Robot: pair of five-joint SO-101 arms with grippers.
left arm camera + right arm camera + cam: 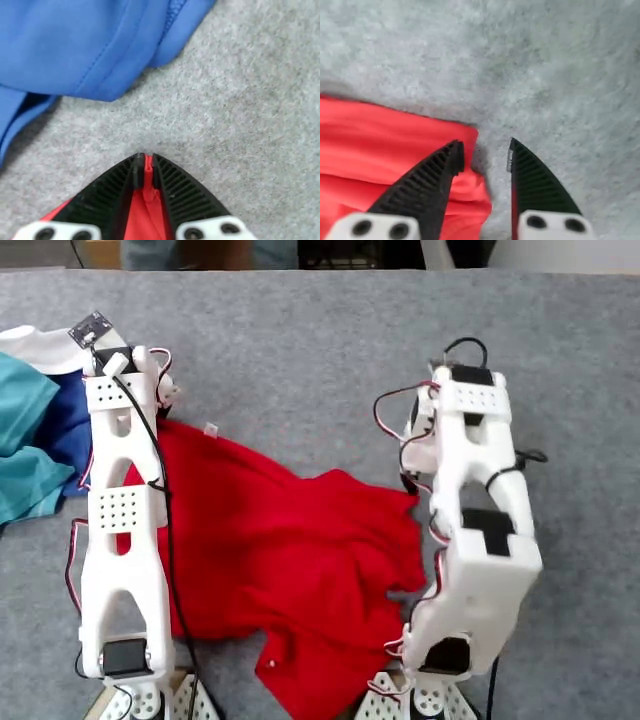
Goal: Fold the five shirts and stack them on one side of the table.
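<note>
A red shirt (290, 560) lies crumpled across the middle of the grey table between the two arms. My left gripper (144, 162) is shut on an edge of the red shirt (146, 210), just short of a blue shirt (85, 45). In the high view the left arm (120, 510) reaches along the shirt's left side, its gripper by the shirt's far left corner. My right gripper (485, 150) is open over a corner of the red shirt (385, 145), one finger (432, 175) above the cloth and the other above bare table. The right arm (470, 520) stands at the shirt's right edge.
A pile of shirts lies at the far left: a teal shirt (25, 440), the blue shirt (65, 425) and a white shirt (45, 348). The grey felt table (320, 350) stretches to the back and right.
</note>
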